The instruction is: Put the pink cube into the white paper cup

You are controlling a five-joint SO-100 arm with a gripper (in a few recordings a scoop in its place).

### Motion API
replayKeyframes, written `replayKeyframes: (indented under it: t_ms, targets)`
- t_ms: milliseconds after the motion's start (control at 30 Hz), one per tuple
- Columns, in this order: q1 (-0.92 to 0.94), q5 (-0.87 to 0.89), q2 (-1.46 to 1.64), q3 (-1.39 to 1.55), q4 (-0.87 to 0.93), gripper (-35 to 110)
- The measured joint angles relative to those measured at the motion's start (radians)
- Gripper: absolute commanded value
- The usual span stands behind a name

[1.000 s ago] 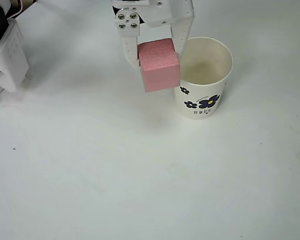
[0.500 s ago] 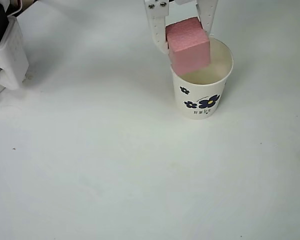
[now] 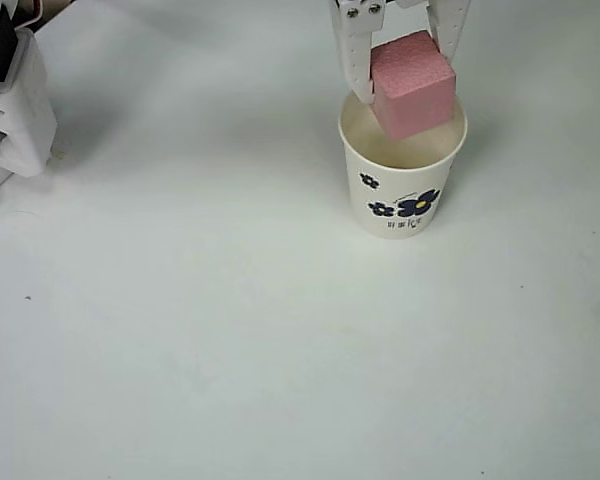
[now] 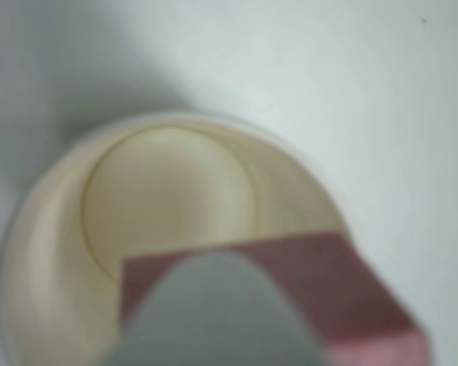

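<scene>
Between the fingers (image 3: 404,75) sits the pink cube (image 3: 412,85) — gripped, above the white paper cup (image 3: 401,190).

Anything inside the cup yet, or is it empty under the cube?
The cup shows a bare cream floor and inner wall in the wrist view. The cube, gripped by the end effector, hangs over the mouth and hides part of the inside.

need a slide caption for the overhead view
Gripper holds the pink cube over the white paper cup.

Small illegible print on white paper cup (image 3: 400,195)
</scene>
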Motion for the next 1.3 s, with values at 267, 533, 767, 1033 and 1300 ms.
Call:
replayKeyframes:
  t_ms: [267, 533, 767, 1033, 1300]
  targets:
    - [-0.015, -0.002, -0.005, -0.003, 0.0, 41]
    - [-0.014, -0.011, -0.005, -0.012, 0.0, 50]
    - [-0.014, -0.02, -0.005, -0.012, 0.018, 50]
    - [-0.014, -0.031, -0.012, -0.06, 0.02, 50]
    - [-0.02, -0.026, -0.025, -0.063, 0.02, 50]
